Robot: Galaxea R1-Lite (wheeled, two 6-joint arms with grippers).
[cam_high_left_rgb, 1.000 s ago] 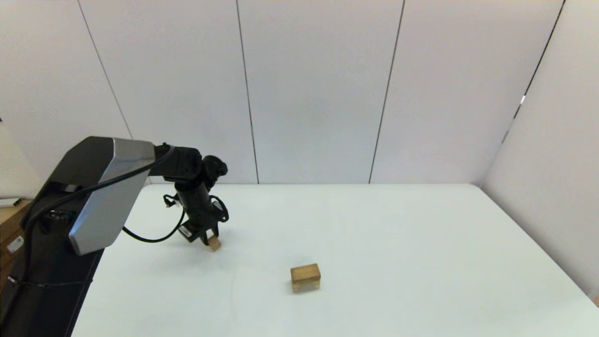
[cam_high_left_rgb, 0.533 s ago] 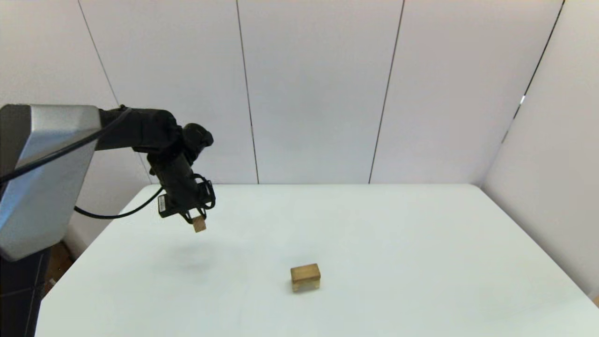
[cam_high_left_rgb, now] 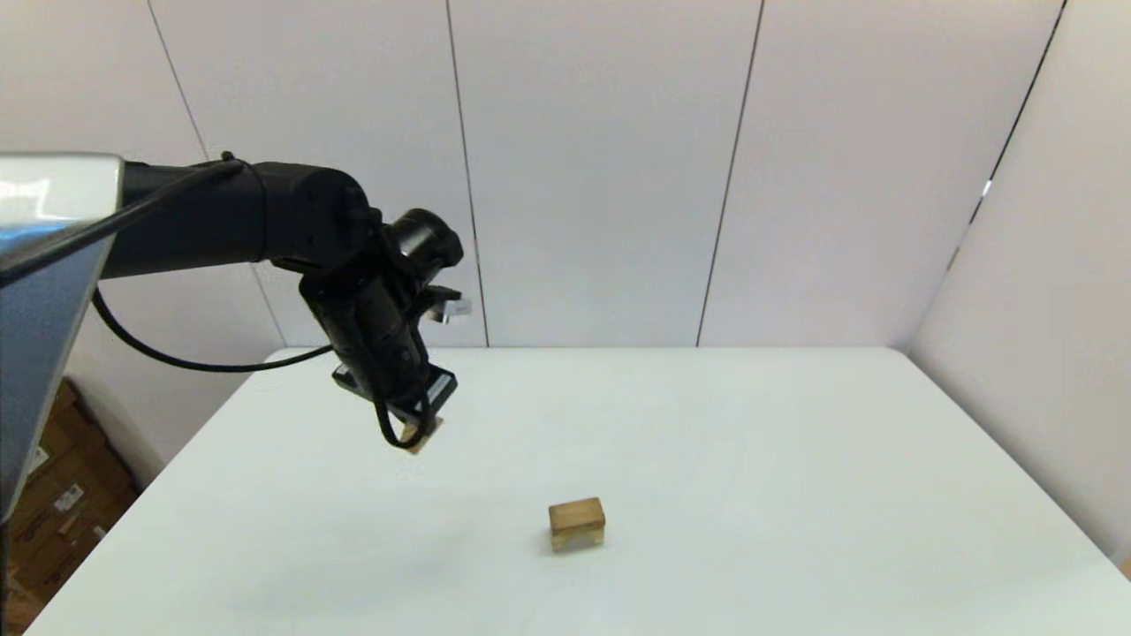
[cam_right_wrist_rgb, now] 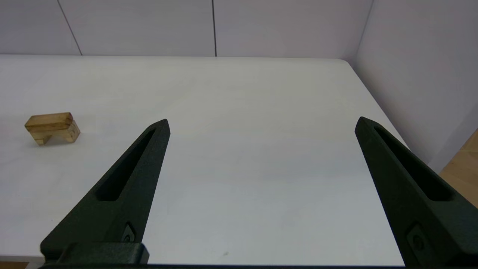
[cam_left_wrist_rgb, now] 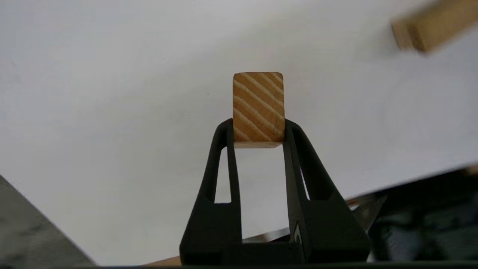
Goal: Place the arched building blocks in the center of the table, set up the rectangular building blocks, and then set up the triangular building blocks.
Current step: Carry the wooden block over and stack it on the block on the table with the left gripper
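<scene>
My left gripper hangs above the white table, left of and behind the middle, shut on the small triangular block. In the left wrist view the block shows a striped grain face between the fingertips. Near the table's middle stands the arched block with the flat rectangular block lying on top of it. The right wrist view shows the same pair, the slab over the notched block. My right gripper is open and empty, raised above the table's near right side.
Grey wall panels close the table's far and right sides. Cardboard boxes sit on the floor beyond the table's left edge. The table's right edge runs close to the side wall.
The left arm has lifted the small block off the table and swung it right, toward the stacked pair. The stack and the right gripper have not moved.
</scene>
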